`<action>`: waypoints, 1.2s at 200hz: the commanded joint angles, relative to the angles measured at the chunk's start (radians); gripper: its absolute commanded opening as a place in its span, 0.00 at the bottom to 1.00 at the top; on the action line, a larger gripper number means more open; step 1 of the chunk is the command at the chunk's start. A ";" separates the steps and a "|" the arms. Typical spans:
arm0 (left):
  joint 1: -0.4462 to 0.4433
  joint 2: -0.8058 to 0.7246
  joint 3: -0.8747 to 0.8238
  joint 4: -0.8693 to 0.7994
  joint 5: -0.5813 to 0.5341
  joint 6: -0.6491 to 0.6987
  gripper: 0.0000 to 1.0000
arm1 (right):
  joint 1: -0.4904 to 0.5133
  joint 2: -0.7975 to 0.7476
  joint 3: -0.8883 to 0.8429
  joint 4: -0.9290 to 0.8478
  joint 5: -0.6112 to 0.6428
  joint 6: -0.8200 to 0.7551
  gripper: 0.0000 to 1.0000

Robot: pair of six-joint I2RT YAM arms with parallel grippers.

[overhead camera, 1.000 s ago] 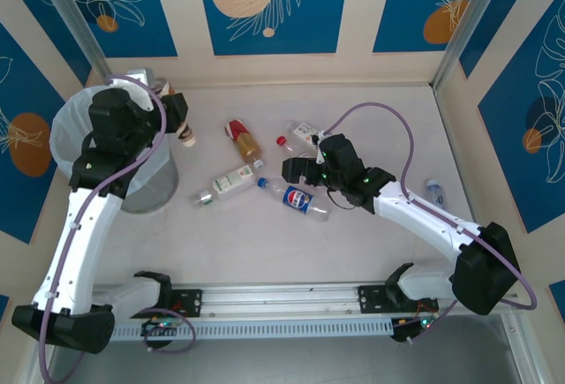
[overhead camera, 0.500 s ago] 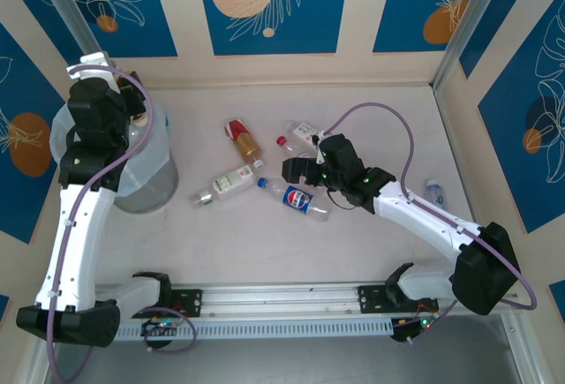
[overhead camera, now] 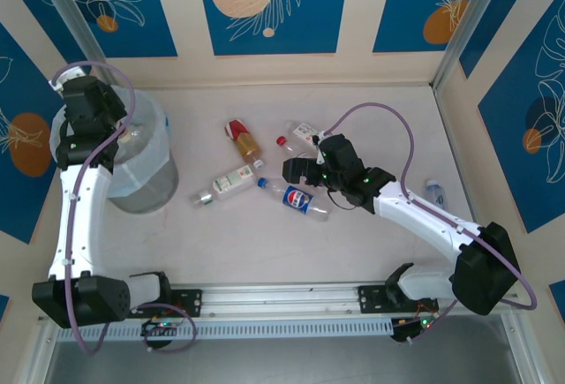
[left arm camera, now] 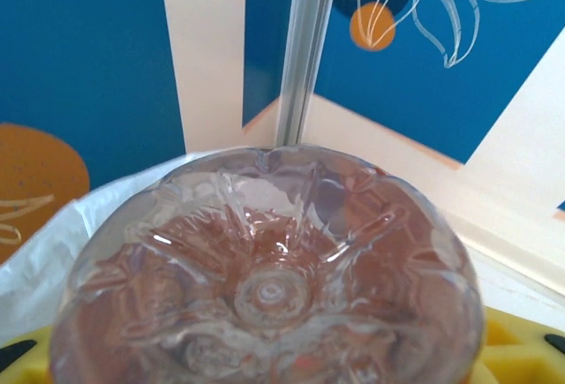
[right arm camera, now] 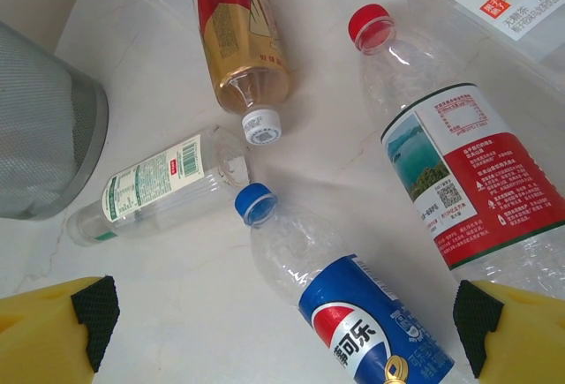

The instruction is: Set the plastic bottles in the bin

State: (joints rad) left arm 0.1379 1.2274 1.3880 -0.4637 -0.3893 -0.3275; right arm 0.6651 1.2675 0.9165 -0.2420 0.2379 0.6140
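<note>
Counting the plastic bottles [overhead camera: 227, 183] gives seven, all clear with different labels: five lie near the middle of the table [overhead camera: 265, 252], a sixth bottle [overhead camera: 434, 192] by its right edge, and the seventh bottle [left arm camera: 265, 287] (only its ribbed base shows) is clamped in the left gripper [left arm camera: 269, 353] above the single grey bin [overhead camera: 154, 176] at the far left corner. The right gripper [right arm camera: 281, 318] hangs spread wide over the blue-labelled bottle [right arm camera: 366, 327].

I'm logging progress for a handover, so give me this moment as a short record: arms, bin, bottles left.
left pincer: shut on clear bottle, over the bin
right pincer: open, above Pepsi bottle lying on table
bin: grey mesh, white bag liner, table's left
also lying loose: green-white bottle, red-gold bottle, red-capped bottle
</note>
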 commanded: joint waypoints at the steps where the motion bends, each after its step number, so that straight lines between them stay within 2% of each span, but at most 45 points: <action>1: 0.032 0.016 -0.025 -0.030 0.089 -0.070 0.48 | -0.007 -0.012 0.016 -0.016 0.026 0.012 1.00; 50: 0.050 0.063 -0.089 -0.055 0.171 -0.129 0.48 | -0.007 -0.011 0.016 -0.021 0.028 0.012 1.00; 101: 0.050 0.113 -0.146 -0.061 0.182 -0.156 0.51 | -0.007 -0.008 0.013 -0.024 0.029 0.017 1.00; 148: 0.050 0.173 -0.126 -0.106 0.191 -0.172 0.67 | -0.007 -0.010 0.024 -0.042 0.034 0.009 0.99; 193: 0.050 0.163 -0.106 -0.123 0.185 -0.173 0.76 | -0.007 -0.015 0.021 -0.045 0.041 0.012 1.00; 240: 0.050 0.146 -0.081 -0.148 0.192 -0.164 0.79 | -0.011 -0.016 0.022 -0.046 0.040 0.012 1.00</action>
State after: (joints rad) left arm 0.1749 1.4036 1.2652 -0.5739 -0.2092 -0.4957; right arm 0.6601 1.2675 0.9165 -0.2813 0.2596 0.6140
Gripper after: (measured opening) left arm 0.783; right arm 0.995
